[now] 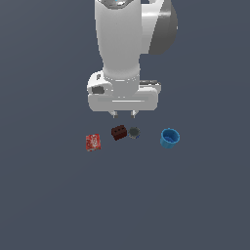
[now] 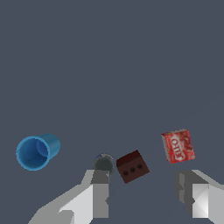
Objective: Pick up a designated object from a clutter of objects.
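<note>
In the exterior view the gripper [image 1: 124, 115] hangs above the row of things, its jaws apart and holding nothing. Just under it lie the brick [image 1: 118, 132] and the grey disc [image 1: 134, 132]. The blue cup [image 1: 170, 138] stands alone at about four o'clock from the jaws, well apart, mouth upward, so I think the hand must go sideways first.

Plain dark slate-grey floor [image 1: 49, 205], featureless, evenly lit, no walls

The arm [image 1: 128, 39] is cut off by the exterior view's top edge; a finger [image 2: 99, 192] partly hides the grey disc [image 2: 104, 162] in the wrist view.
</note>
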Available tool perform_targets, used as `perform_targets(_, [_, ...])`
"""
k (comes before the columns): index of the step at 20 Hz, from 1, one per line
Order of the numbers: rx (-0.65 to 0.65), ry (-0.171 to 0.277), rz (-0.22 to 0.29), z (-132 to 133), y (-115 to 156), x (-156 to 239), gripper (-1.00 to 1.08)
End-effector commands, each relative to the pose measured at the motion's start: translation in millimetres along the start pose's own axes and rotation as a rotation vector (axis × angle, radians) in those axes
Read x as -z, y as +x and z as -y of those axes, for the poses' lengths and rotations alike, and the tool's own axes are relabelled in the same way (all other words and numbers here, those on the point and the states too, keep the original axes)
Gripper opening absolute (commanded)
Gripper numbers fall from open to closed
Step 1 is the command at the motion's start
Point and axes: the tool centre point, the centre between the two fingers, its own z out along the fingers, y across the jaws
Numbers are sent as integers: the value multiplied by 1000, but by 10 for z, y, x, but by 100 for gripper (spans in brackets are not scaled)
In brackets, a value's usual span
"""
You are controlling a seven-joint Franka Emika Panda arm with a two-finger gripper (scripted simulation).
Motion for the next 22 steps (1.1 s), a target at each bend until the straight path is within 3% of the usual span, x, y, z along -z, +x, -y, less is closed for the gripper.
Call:
perform_targets(1, [39, 13, 12, 195, 24, -205, 28])
perform_targets(13, [268, 109, 88, 1453, -171, -1553, 28])
perform_targets(22, [335, 143, 116, 1844, -372, -1987, 28])
